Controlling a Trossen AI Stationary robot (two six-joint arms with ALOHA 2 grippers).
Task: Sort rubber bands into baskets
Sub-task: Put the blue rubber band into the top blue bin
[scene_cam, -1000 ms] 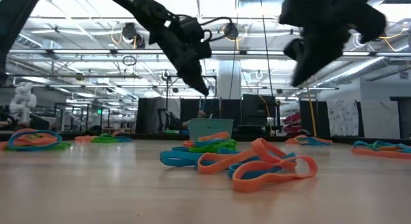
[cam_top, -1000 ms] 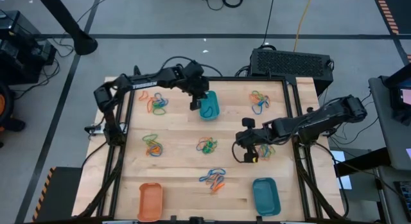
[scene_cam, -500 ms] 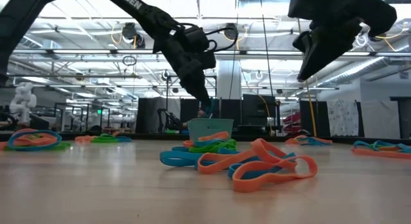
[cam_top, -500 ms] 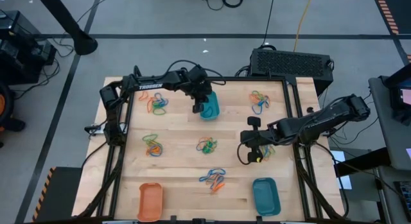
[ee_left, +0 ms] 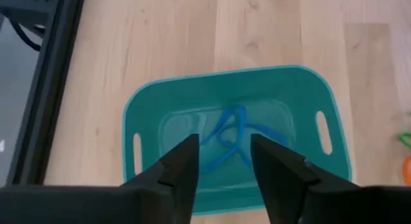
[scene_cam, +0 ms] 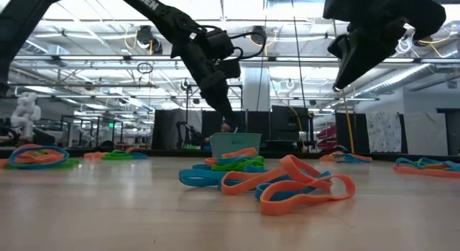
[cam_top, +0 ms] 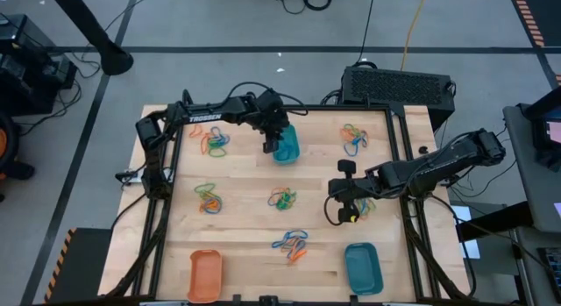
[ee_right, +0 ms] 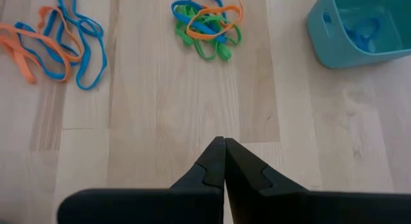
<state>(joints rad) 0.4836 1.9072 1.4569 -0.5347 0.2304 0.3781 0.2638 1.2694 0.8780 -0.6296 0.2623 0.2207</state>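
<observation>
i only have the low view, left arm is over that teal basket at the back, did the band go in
Observer: Yes. In the left wrist view a blue rubber band lies on the floor of the teal basket, and the left gripper is open above it with nothing between its fingers.
Operator: is the right gripper carrying anything
Observer: No. The right wrist view shows the right gripper shut with nothing in it, over bare wood.
Operator: where are the other baskets, cant see them
Observer: The high view shows an orange basket and a second teal basket, both at the table's near edge.
</observation>
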